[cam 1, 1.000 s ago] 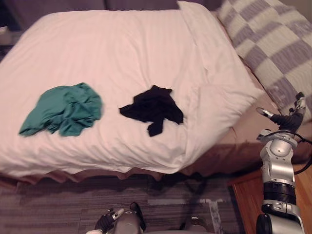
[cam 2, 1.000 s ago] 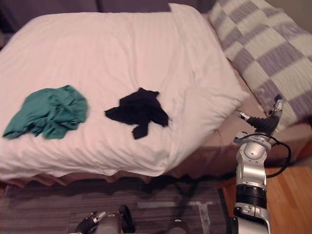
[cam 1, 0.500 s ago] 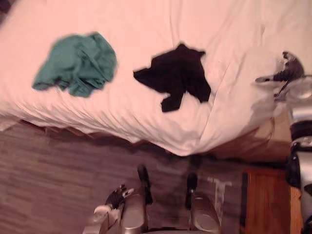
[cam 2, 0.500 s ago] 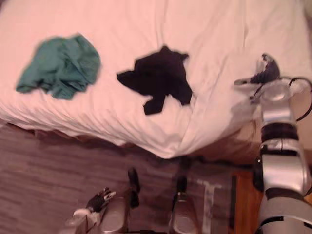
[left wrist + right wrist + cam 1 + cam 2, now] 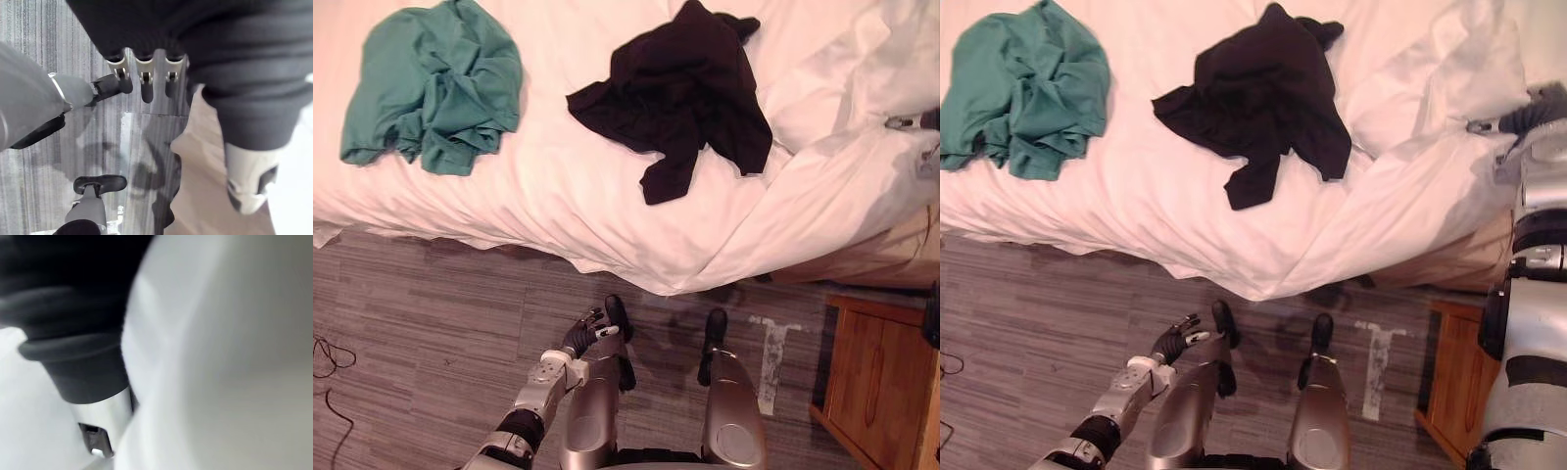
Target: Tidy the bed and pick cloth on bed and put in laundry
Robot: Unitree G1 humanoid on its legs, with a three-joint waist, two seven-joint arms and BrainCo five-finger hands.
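Two cloths on the bed [image 5: 558, 211]: green cloth [image 5: 435, 83] toward the robot's left, black cloth [image 5: 680, 93] mid-bed, well apart, neither one held. Left robot hand [image 5: 584, 338] hangs low over the floor [image 5: 411, 323], relaxed and spread, holding nothing. Right robot hand [image 5: 1528, 116] is up against the rumpled duvet corner [image 5: 842, 186] at the bed's right edge; can't tell if it's apart or clamped on the fabric, white cloth covers it in its wrist view. Step in hand looks like the tidy: straightening that corner. Suggest a firm pinch on the duvet edge, then pull flat along the bed edge, low and slow, so the black cloth just beside the fold doesn't get dragged or buried.
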